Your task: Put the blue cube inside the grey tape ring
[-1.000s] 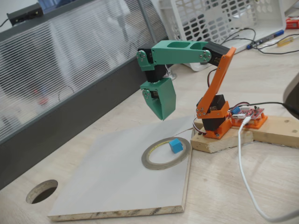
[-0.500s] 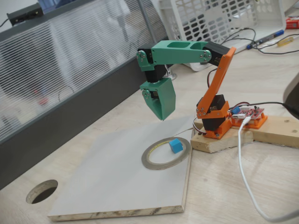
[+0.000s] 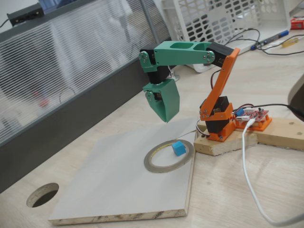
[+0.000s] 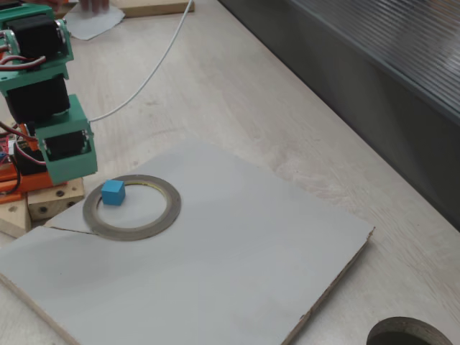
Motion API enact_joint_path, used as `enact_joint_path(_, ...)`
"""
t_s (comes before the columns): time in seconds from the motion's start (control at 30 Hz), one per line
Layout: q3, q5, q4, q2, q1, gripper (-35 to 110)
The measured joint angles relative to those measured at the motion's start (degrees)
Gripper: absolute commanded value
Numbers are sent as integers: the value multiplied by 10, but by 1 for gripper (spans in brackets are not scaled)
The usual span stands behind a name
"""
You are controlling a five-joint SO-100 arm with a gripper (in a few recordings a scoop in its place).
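Grey board (image 3: 109, 180): blue cube (image 3: 178, 148) in tape ring (image 3: 156, 166).

Arm (image 3: 190, 52) folded — jaws downward, empty

I count one cube (image 3: 178, 148), blue, and one tape ring (image 3: 156, 165). One grey board (image 3: 109, 185) lies on my bench (image 3: 228, 190), and the bench has one round hole (image 3: 42, 194). I see one white basket (image 3: 223, 19), one white cable (image 3: 249, 175), two wooden blocks (image 3: 223, 143) and one arm with one claw (image 3: 165, 111).
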Motion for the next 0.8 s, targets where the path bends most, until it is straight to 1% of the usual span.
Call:
enact_joint_path(0.17, 0, 0, 28, 0, 0, 1)
enact_joint_path(0.8, 0, 3, 30, 0, 2, 1)
